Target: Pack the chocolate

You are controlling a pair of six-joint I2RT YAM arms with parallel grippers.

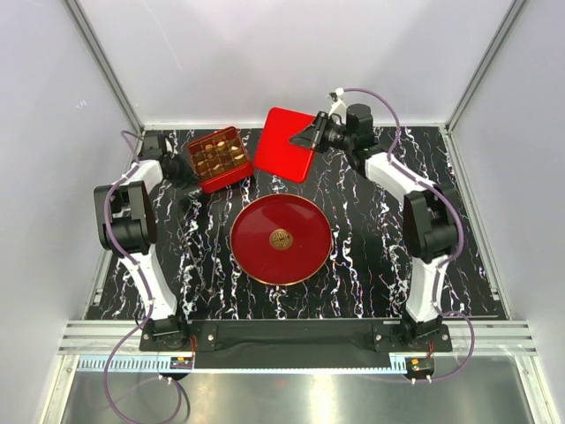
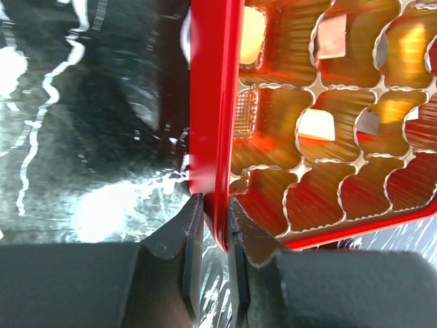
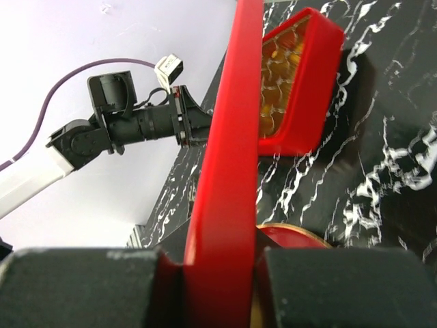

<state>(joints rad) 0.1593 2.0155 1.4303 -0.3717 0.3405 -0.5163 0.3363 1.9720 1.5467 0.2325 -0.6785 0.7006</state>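
Note:
The chocolate (image 1: pixel 217 155) lies as small brown, tan and cream pieces in the gold tray of a red box (image 1: pixel 235 171) at the back left. In the left wrist view a cream piece (image 2: pixel 251 34), a tan square (image 2: pixel 332 37) and a white piece (image 2: pixel 317 125) sit in their cups. My left gripper (image 1: pixel 183 170) is shut on the box's left wall (image 2: pixel 215 102). My right gripper (image 1: pixel 311 137) is shut on the red lid (image 1: pixel 284 144) and holds it tilted above the table, right of the box. The lid's edge (image 3: pixel 225 171) runs down the middle of the right wrist view.
A round red plate (image 1: pixel 300 216) with a gold emblem (image 1: pixel 281 238) lies at the middle of the black marbled table and carries no pieces. White walls with metal posts close in the back and sides.

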